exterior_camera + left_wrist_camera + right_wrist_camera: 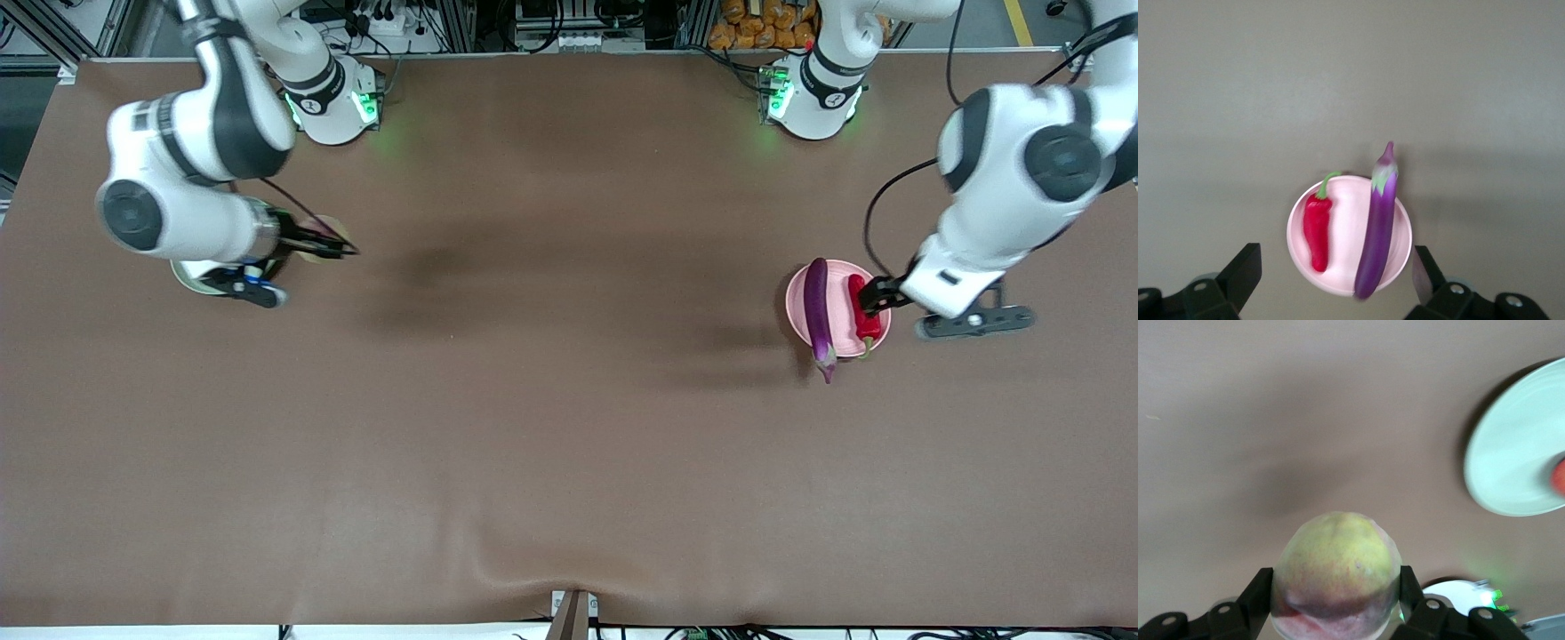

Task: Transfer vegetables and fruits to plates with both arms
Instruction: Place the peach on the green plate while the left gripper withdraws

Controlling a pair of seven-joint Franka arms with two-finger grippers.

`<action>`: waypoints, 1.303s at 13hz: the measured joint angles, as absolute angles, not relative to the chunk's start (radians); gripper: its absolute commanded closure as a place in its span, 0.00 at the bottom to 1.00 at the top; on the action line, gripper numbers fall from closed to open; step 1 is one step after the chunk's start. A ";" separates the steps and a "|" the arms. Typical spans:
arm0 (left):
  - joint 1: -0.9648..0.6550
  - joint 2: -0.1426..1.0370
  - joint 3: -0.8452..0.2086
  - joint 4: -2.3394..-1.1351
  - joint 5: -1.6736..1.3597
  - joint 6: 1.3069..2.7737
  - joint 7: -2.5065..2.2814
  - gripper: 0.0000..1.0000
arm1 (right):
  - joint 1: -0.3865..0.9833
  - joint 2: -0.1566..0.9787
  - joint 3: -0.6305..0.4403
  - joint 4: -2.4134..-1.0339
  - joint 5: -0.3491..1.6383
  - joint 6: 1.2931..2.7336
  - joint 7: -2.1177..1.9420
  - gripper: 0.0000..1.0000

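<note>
Pink plate (797,307), at the right of the front view, already carries both vegetables: the purple eggplant (819,314) lies across it with its stem end hanging past the rim toward the camera, and the red chili (865,318) lies alongside, touching neither the eggplant nor, as far as I can tell, the fingers. The left hand (876,294) sits above the chili's edge of that plate, and in the left wrist view its fingers (1243,268) stand wide apart with nothing between them, so its share looks done.

At the left of the front view, the right hand (320,242) grips the peach (1336,572), both fingers pressed against its sides, yellow-green skin up and pink blush below. It is up in the air just beside the green plate (189,277), which is mostly hidden under the right arm. The right wrist view shows that plate (1515,453) with a red apple (1559,475) at its edge, so the peach is probably bound for the bare part beside it.

Brown worktop (569,427) between the 2 plates holds nothing that blocks either arm.
</note>
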State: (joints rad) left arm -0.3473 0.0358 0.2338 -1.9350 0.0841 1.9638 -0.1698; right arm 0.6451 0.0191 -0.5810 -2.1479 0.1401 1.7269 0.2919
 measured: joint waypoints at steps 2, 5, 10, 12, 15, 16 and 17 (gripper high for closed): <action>-0.327 0.026 0.234 -1.821 0.077 1.804 -0.072 0.00 | 0.491 0.013 -0.587 -2.204 0.105 1.752 0.077 1.00; -0.316 -0.004 0.233 -1.698 0.077 1.657 -0.018 0.00 | 0.331 0.012 -0.590 -2.310 0.095 1.894 -0.156 1.00; -0.096 -0.094 0.012 -1.685 0.047 1.577 -0.014 0.00 | 0.180 0.091 -0.587 -2.405 0.091 2.102 -0.394 1.00; -0.045 -0.094 -0.056 -1.686 0.043 1.557 -0.014 0.00 | 0.149 0.145 -0.586 -2.423 0.092 2.160 -0.423 1.00; -0.019 -0.094 -0.090 -1.686 0.039 1.539 -0.014 0.00 | 0.149 0.179 -0.571 -2.425 0.106 2.174 -0.422 0.66; -0.018 -0.095 -0.090 -1.682 0.039 1.515 -0.014 0.00 | 0.149 0.183 -0.569 -2.425 0.115 2.177 -0.422 0.01; -0.017 -0.096 -0.091 -1.675 0.039 1.491 -0.014 0.00 | 0.149 0.187 -0.568 -2.425 0.120 2.181 -0.422 0.00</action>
State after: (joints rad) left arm -0.0170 -0.0959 -0.0910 -1.6752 0.0388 1.4913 -0.0142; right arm 0.1488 0.1868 -0.5679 -2.4246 0.1195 2.1805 -0.4223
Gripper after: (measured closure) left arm 0.000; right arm 0.198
